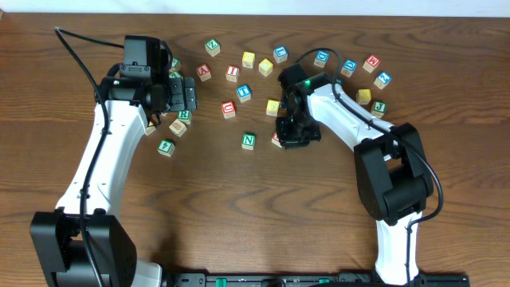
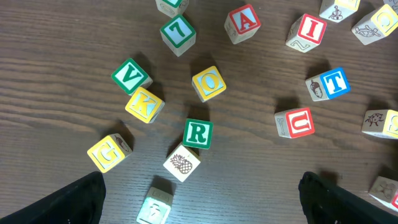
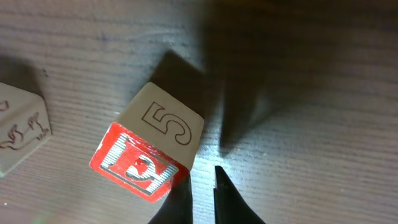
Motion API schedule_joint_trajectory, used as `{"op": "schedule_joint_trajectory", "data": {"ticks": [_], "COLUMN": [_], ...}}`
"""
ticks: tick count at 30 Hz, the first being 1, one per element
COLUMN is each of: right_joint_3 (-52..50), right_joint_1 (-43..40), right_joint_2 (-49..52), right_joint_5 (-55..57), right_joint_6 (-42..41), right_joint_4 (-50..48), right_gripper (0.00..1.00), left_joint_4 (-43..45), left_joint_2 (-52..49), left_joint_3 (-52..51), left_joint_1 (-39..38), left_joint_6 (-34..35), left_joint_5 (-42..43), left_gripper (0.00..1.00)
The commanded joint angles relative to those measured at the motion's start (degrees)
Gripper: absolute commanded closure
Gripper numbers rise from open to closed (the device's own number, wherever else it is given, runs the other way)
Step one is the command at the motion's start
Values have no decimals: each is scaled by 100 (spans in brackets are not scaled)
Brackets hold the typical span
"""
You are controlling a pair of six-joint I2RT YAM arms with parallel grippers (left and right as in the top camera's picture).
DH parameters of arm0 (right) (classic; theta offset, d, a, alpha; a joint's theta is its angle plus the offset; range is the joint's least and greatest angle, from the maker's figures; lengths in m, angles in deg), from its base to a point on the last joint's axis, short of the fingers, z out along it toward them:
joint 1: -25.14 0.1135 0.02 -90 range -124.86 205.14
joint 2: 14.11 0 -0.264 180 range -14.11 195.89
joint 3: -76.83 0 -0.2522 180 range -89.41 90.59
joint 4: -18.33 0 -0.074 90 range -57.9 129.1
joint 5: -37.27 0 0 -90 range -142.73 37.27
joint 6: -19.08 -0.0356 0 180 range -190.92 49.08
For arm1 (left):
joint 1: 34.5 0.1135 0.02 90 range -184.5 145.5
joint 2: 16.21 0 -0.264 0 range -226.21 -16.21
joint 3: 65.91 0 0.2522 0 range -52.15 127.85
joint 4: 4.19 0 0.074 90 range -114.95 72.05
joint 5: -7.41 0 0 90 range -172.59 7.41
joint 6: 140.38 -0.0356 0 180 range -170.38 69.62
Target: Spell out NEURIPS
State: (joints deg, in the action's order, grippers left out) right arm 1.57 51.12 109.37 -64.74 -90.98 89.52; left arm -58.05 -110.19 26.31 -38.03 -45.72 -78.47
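Observation:
Lettered wooden blocks lie scattered on the brown table. A green N block [image 1: 249, 141] lies alone near the middle. A green R [image 2: 198, 134], a red U [image 2: 300, 123] and a red I [image 2: 308, 30] show in the left wrist view. My left gripper [image 1: 188, 92] [image 2: 200, 186] is open and empty above the R group. My right gripper [image 1: 291, 133] [image 3: 202, 177] is shut on nothing, low over the table. Its left finger touches a tilted red block [image 3: 140, 163] [image 1: 276, 140] with a 5 on its side; I cannot read that block's letter.
Near the R lie a green V [image 2: 130, 76], yellow K [image 2: 143, 104], yellow O [image 2: 209, 83], yellow G [image 2: 108, 152], a pineapple block [image 2: 181, 163], blue T [image 2: 334, 83] and red A [image 2: 244, 22]. More blocks lie at the back right [image 1: 371, 63].

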Motion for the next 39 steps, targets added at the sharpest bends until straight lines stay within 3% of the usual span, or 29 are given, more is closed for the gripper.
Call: {"op": "schedule_joint_trajectory", "data": {"ticks": [1,16,22,39], "right_joint_3": [-26,-22,81,667], "right_joint_1": [153,-31,-109,17], "right_joint_2": [28,28,13,63], "right_joint_5": [118,201,203,315], "right_joint_6": [-85,710,955,702], "right_joint_4": [-223,-743,-734,-1069], "right_gripper": [89,85,89,89], "left_joint_4": [-17,-17,-17,-17], "left_joint_2": [-52,-52,-52,-52], "left_joint_3": [138,138,138,138], "left_joint_1": [9,9,9,9], "left_joint_6": [31,31,31,31], "left_joint_5": [-52,-52,-50,-52], "left_gripper": [2,2,2,2]}}
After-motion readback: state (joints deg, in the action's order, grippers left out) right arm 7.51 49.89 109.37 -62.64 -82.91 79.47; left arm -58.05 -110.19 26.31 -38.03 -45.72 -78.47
